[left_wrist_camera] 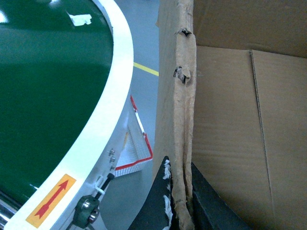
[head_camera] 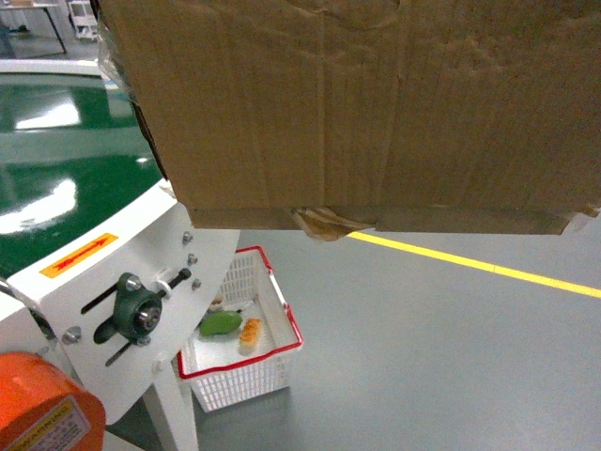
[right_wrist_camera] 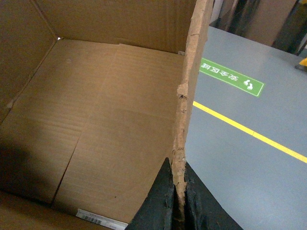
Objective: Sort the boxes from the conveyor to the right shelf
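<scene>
Cardboard box held aloft beside the conveyor

Head view: the cardboard box (head_camera: 376, 103) is seen above the grey floor, right of the green conveyor (head_camera: 56, 178). Left wrist view: the left gripper (left_wrist_camera: 181, 201) is clamped on the box's ragged wall. Right wrist view: the right gripper (right_wrist_camera: 178, 206) is clamped on the opposite wall.

White basket (head_camera: 246, 352) on grey floor (head_camera: 441, 357)
</scene>
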